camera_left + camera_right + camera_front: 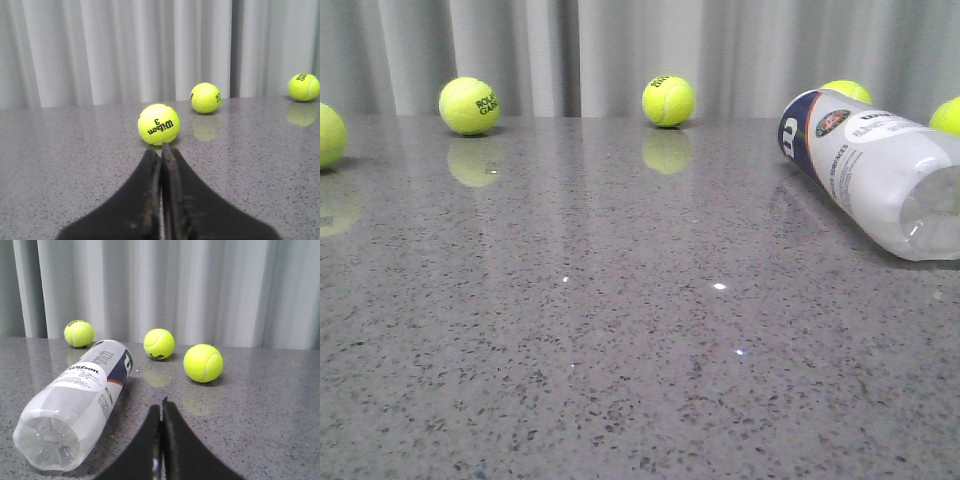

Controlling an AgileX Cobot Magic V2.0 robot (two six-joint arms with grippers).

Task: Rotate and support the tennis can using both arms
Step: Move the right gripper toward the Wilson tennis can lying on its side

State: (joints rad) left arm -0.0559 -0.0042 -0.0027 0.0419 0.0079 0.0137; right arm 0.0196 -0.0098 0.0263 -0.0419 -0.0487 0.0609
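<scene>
Both end effectors clenched, empty: right end effector (161, 412) near Wilson tennis can (80, 400) lying on tabletop (620, 350); left end effector (161, 155) well apart. Approach step; next: open, reach can.

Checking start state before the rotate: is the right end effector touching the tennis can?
Apart. The right wrist view shows bare table between the shut right end effector and the tennis can, which lies on its side.

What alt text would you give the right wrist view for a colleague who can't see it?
The tennis can lies on its side on the grey table, empty, clear base toward the camera. The right gripper hovers beside it, jaws shut, not touching. Three yellow tennis balls sit behind, before a pale curtain.
</scene>
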